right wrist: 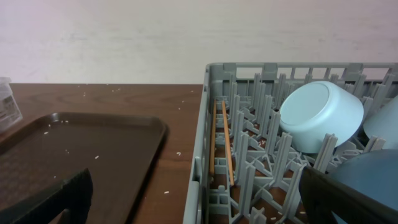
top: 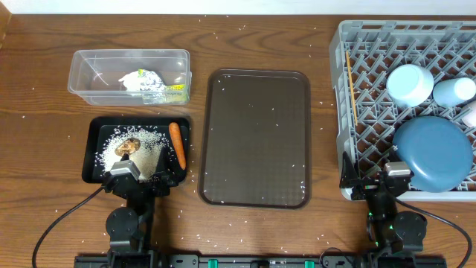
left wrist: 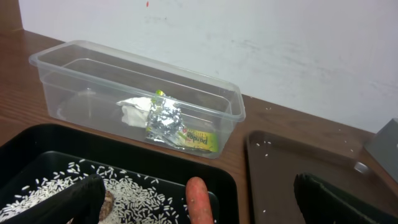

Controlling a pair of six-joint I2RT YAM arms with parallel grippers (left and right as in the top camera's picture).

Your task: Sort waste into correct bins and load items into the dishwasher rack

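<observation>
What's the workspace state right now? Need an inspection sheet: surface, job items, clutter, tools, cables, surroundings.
Surface: wooden table, stray grains scattered across it.
Job's things: black tray holds rice, carrot, brown lump. The clear tub holds napkin, foil, wrapper. The rack holds chopsticks, bowl, light-blue cup, plate, white cup at frame edge.
Clutter: brown serving tray, only stray grains on it.
Grippers: left tool open over the black tray's near edge; right tool open at the rack's near edge; both empty.
Cables: black cables trail from both grippers.
Surroundings: white wall behind.
</observation>
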